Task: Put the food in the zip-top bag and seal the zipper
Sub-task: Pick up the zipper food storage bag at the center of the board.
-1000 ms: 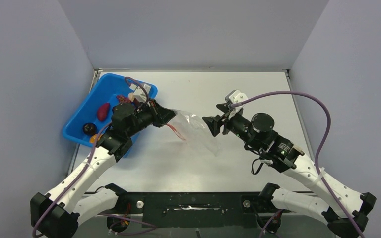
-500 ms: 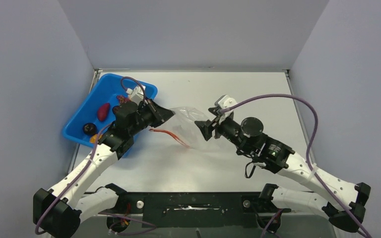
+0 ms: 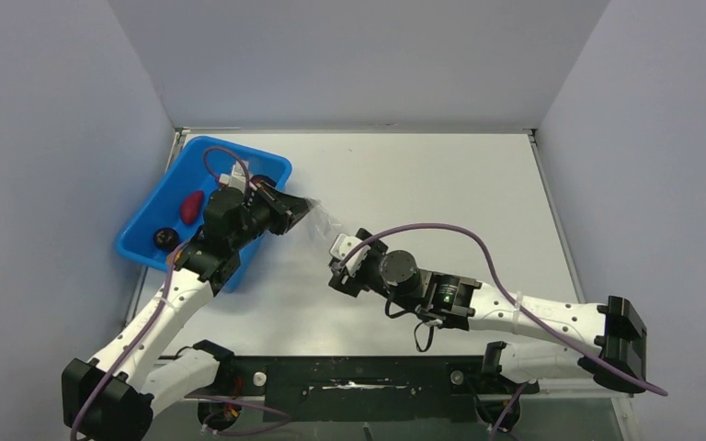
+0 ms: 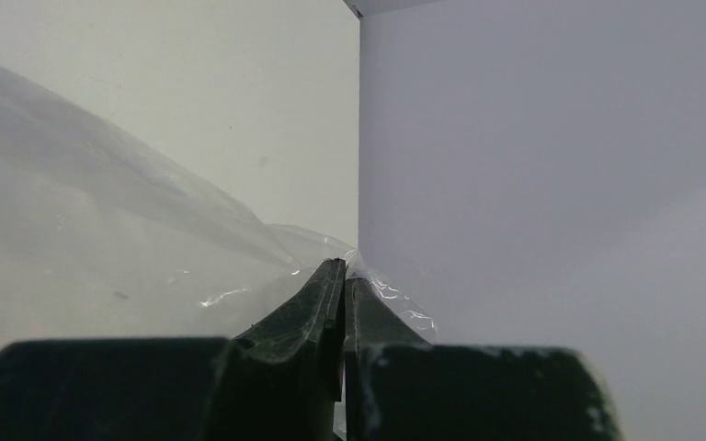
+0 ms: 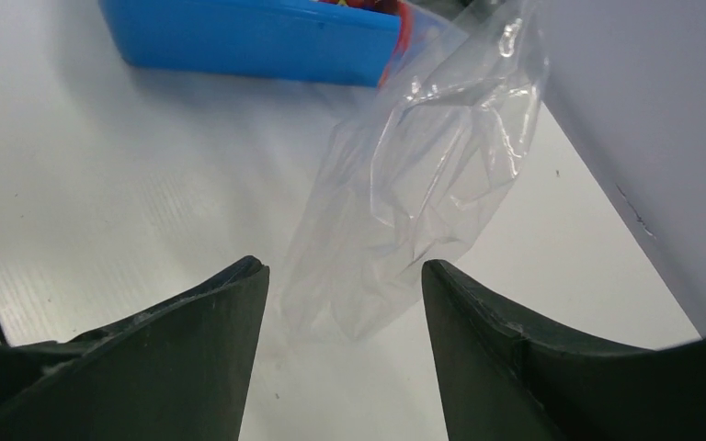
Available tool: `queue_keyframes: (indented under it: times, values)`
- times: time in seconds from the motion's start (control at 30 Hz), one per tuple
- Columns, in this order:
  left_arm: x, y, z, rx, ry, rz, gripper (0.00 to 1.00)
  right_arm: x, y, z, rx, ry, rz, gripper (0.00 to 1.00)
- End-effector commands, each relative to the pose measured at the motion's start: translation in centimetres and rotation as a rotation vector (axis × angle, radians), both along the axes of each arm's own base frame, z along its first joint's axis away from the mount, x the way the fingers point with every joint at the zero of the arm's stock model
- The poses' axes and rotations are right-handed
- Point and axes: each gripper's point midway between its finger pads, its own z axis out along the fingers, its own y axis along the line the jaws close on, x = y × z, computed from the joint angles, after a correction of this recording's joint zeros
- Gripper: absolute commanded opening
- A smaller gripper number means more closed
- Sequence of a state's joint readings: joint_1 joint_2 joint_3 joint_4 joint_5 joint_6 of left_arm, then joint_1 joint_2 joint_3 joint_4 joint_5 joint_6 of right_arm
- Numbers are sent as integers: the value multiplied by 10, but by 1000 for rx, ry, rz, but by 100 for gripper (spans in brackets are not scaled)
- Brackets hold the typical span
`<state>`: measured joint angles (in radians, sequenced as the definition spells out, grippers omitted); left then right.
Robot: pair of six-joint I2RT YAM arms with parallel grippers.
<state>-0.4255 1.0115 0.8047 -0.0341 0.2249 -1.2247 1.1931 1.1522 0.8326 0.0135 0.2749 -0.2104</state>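
The clear zip-top bag [image 3: 329,220] hangs from my left gripper [image 3: 305,209], which is shut on its film beside the blue bin. In the left wrist view the closed fingertips [image 4: 335,276] pinch a fold of the bag [image 4: 129,230]. My right gripper [image 3: 337,272] is open and empty, well above the table just short of the bag's bottom. In the right wrist view the crumpled bag [image 5: 423,165] hangs ahead of the gripper [image 5: 342,280]; a bit of the red zipper [image 5: 404,23] shows at its top. A red food piece [image 3: 190,207] and a dark one [image 3: 164,239] lie in the bin.
The blue bin [image 3: 193,175] stands at the table's far left, partly hidden by the left arm; it also shows in the right wrist view [image 5: 248,37]. Grey walls enclose the table [image 3: 441,202] on three sides. A purple cable loops over the right arm.
My right gripper has swung left and nearer, from beside the bag to in front of it, and the arm has stretched flat. The bag has drawn in toward my left gripper, its red strip now hidden from above.
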Motion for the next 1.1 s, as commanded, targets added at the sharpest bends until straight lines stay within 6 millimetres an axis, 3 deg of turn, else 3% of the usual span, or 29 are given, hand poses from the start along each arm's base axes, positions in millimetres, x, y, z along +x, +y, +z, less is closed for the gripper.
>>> queue_keyframes:
  times: [0.0, 0.07, 0.17, 0.27, 0.47, 0.7, 0.87, 0.97, 1.07]
  values:
    - [0, 5, 19, -54, -24, 19, 0, 21, -15, 63, 174, -127, -153, 62]
    - [1, 7, 17, -55, -11, 36, 0, 18, -20, 77, 208, -102, -160, 61]
    - [3, 6, 23, -80, -23, 36, 0, 1, -19, 104, 339, -19, -108, 61]
    - [7, 4, 29, -114, -15, 44, 0, -18, -15, 119, 435, 18, -7, 61]
    - [13, 2, 22, -157, 75, 66, 0, -31, -12, 119, 497, 13, 70, 62]
    - [16, 6, 17, -192, 130, 103, 0, -28, 6, 96, 418, 5, 107, 62]
    - [16, 13, 14, -244, 165, 139, 0, -6, 13, 52, 309, -74, 45, 64]
    - [14, 13, 16, -256, 165, 134, 0, 28, 3, 33, 280, -34, -47, 61]
    - [12, 11, 16, -258, 169, 117, 0, 72, -26, 31, 327, 17, -179, 56]
